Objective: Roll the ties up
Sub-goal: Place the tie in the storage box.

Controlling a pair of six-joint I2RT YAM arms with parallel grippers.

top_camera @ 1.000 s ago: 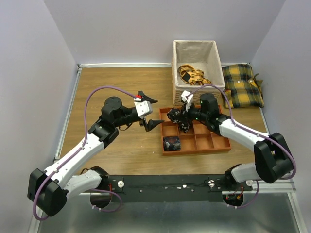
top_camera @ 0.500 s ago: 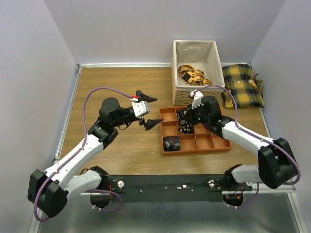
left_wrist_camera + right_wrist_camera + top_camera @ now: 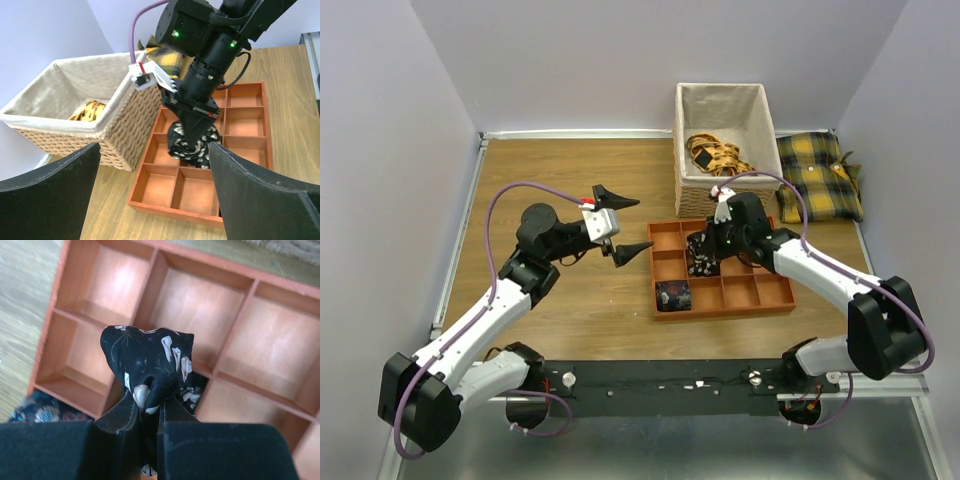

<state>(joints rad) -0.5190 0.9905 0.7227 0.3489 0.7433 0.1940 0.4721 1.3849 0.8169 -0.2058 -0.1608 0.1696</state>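
A coiled black tie with white flowers (image 3: pixel 145 360) is pinched in my right gripper (image 3: pixel 150 407), which is shut on it. It hangs over the middle compartments of the orange divided tray (image 3: pixel 235 335). From above, the right gripper (image 3: pixel 705 245) and this tie (image 3: pixel 698 264) sit over the tray's far row. Another rolled tie (image 3: pixel 673 296) lies in the tray's near-left compartment and also shows as a dark floral coil (image 3: pixel 40 410). My left gripper (image 3: pixel 642 226) is open and holds nothing, hovering left of the tray (image 3: pixel 775 300). Its view faces the held tie (image 3: pixel 192 142).
A lined wicker basket (image 3: pixel 720 100) stands behind the tray with yellow-and-black fabric (image 3: pixel 718 155) inside. A yellow plaid cushion (image 3: pixel 818 175) lies at the far right. Walls close in the wooden table on three sides.
My right gripper has carried the coiled tie from the tray's far-left corner rightward over the middle compartments. The left arm has barely moved, still open.
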